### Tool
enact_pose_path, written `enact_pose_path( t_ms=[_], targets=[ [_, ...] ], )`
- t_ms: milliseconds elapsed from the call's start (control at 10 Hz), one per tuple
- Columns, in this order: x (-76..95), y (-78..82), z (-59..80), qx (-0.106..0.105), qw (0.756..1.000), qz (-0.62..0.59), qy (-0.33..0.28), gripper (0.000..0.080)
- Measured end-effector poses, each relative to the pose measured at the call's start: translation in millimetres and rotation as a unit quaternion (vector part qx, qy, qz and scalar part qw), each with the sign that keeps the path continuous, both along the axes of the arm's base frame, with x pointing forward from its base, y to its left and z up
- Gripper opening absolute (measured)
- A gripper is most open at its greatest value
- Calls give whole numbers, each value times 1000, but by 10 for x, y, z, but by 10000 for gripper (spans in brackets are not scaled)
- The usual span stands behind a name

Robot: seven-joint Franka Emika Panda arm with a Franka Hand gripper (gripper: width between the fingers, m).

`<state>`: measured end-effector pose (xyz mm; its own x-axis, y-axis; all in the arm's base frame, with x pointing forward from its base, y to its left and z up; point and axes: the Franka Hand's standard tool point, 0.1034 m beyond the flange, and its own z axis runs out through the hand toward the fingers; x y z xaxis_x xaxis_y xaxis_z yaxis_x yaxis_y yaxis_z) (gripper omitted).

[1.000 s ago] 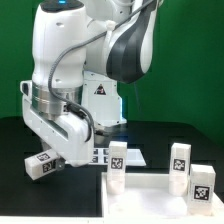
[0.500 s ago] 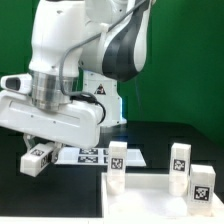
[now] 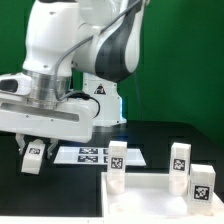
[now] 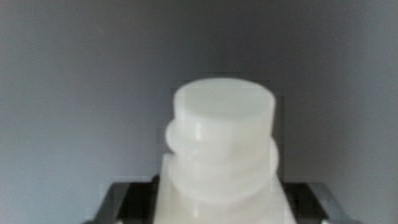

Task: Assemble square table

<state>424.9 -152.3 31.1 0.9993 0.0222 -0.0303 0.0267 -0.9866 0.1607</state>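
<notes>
My gripper [image 3: 33,152] is shut on a white block leg [image 3: 33,158] with a black-and-white tag, and holds it near the black table at the exterior view's left. In the wrist view the leg [image 4: 221,150] stands out from between the dark fingers [image 4: 128,204], with its round threaded end pointing away. The white square tabletop [image 3: 160,198] with raised rim lies at the front right. Three more tagged legs stand at it: one [image 3: 117,167] at its left corner, one [image 3: 180,159] behind, one [image 3: 202,186] at the right.
The marker board [image 3: 95,154] lies flat on the black table between my gripper and the tabletop. The arm's white base [image 3: 100,95] stands behind it, before a green wall.
My gripper has swung round and moved left with the leg, which now points more toward the camera. The arm's body is in much the same place. The tabletop and three legs have not moved.
</notes>
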Motion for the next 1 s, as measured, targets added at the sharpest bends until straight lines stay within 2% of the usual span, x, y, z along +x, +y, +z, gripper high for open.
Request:
enact_pose_path(
  t_ms=[100,200,500,700,800,900,1000],
  targets=[
    [-161,16,-87,1,1000,-4,11,285],
    [-220,5,-124,1,1000,-6,15,285],
    [-269,-15,-161,4,1000,-13,17,285],
    [-270,-17,-161,3,1000,-13,17,530],
    [-270,-17,-161,3,1000,-13,17,530],
    [-270,-17,-161,3,1000,-13,17,627],
    [-271,-17,-161,4,1000,-14,17,643]
  ],
)
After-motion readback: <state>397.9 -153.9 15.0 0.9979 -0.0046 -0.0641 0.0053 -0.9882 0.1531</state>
